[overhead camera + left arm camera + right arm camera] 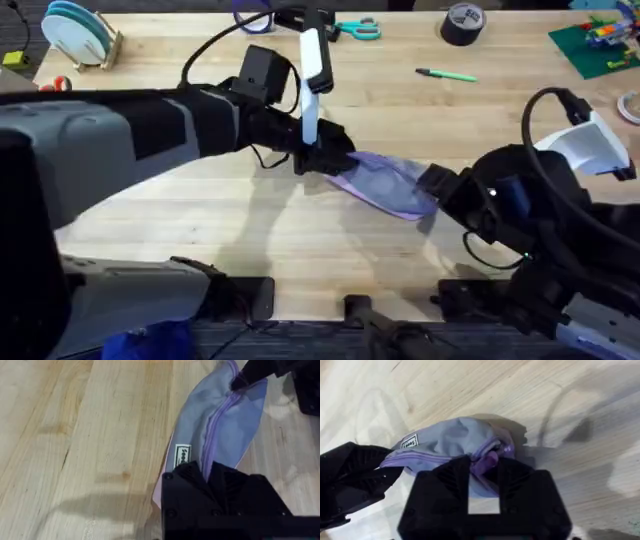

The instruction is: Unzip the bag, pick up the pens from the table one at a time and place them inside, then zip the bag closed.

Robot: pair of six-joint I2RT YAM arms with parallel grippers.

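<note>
The lavender bag [385, 180] lies slantwise on the table [200, 230] near its middle, its zipper [216, 420] closed along the length that shows. My left gripper [318, 158] is shut on the bag's end by the pale label [184, 453]; in the left wrist view its fingers [190, 477] straddle the zipper line. At the opposite end my right gripper [437, 183] is closing on the purple zipper pull [492, 457]. One green pen [447, 74] lies far back on the table, right of centre, away from both grippers.
Teal-handled scissors [358, 28] and a black tape roll [463, 22] lie at the back edge. A green brick baseplate [600, 45] sits at the back right, and a rack of blue plates [80, 35] at the back left.
</note>
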